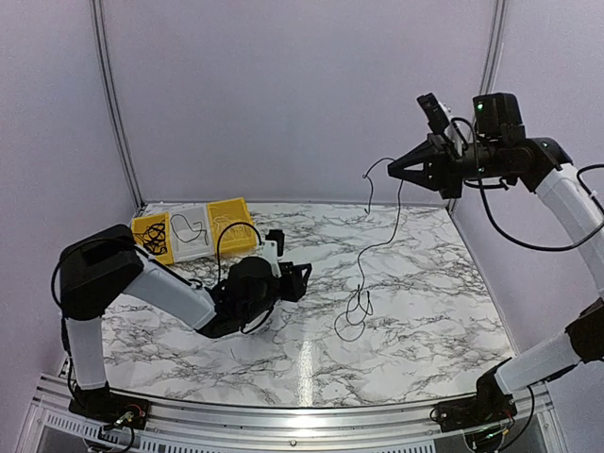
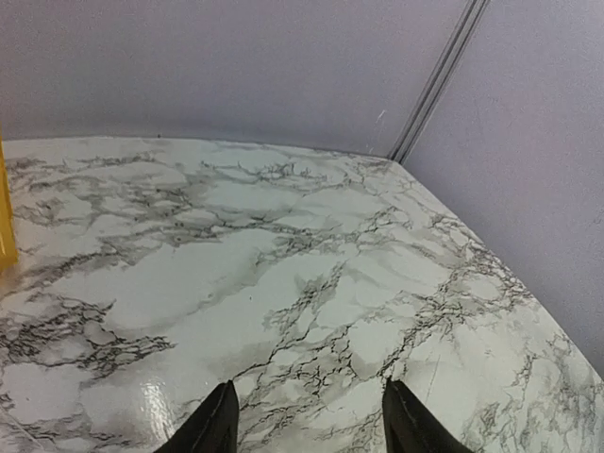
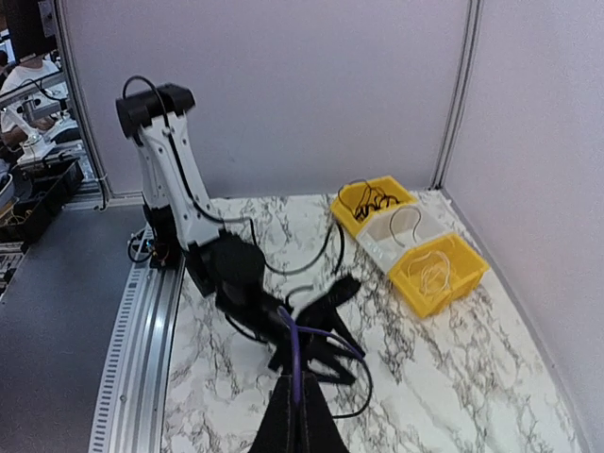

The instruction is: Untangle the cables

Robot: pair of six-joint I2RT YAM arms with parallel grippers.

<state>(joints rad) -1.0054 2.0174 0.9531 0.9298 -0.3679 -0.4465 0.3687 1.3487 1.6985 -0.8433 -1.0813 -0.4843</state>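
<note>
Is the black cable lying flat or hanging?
Hanging. The right gripper holds the cable up high; its bottom loops rest on the table.

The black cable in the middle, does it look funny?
Yes. The black cable hangs in the air: the right fingers pinch it high above the table, only its lower loops resting there.

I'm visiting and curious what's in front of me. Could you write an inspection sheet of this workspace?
Surface: glossy white marble-patterned tabletop.
Job's things: thin black cable hanging from the right gripper, lower loops on the tabletop; more coiled cables in the small plastic bins.
Clutter: those three bins, yellow, white, yellow, in a row back left.
Grippers: left gripper open, empty, low; right gripper raised, shut on the cable.
Cables: thick black arm cable along the right arm.
Surroundings: plain pale walls.
</note>
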